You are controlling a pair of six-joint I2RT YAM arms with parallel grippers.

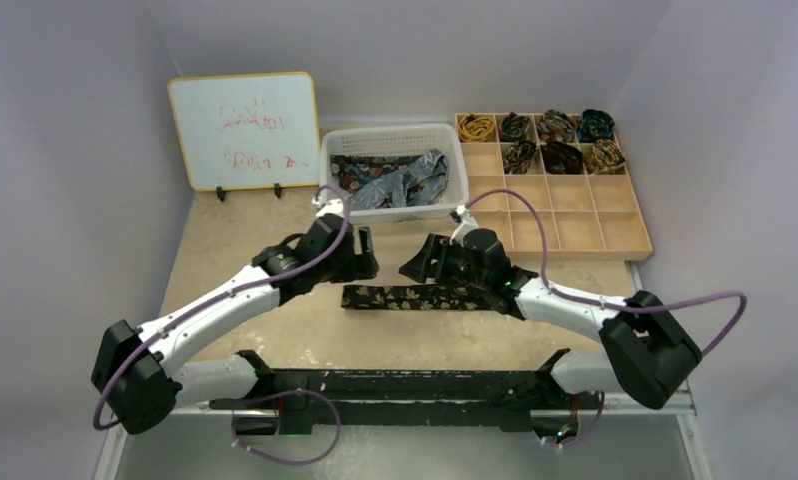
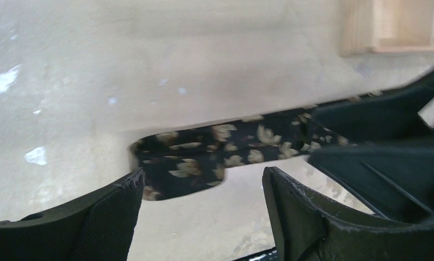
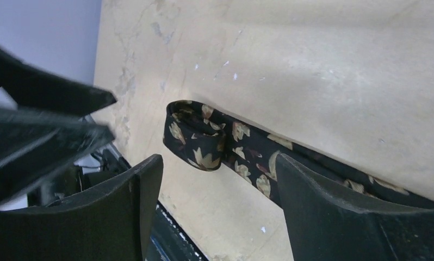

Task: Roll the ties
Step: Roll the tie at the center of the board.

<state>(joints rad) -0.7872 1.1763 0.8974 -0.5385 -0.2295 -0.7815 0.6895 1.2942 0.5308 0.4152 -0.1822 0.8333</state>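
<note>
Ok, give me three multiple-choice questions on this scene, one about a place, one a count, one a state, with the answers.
1. The stretched-out tie lies: A on the floor; B on the table; C over an arm.
2. Rolled ties in the wooden tray: A three; B twelve; C seven.
3. One end of that tie is: A folded over; B knotted; C dangling off the edge.
Key: B, it rests on the tabletop; C, four in the back row, three in the next; A, the right wrist view shows the fold.
</note>
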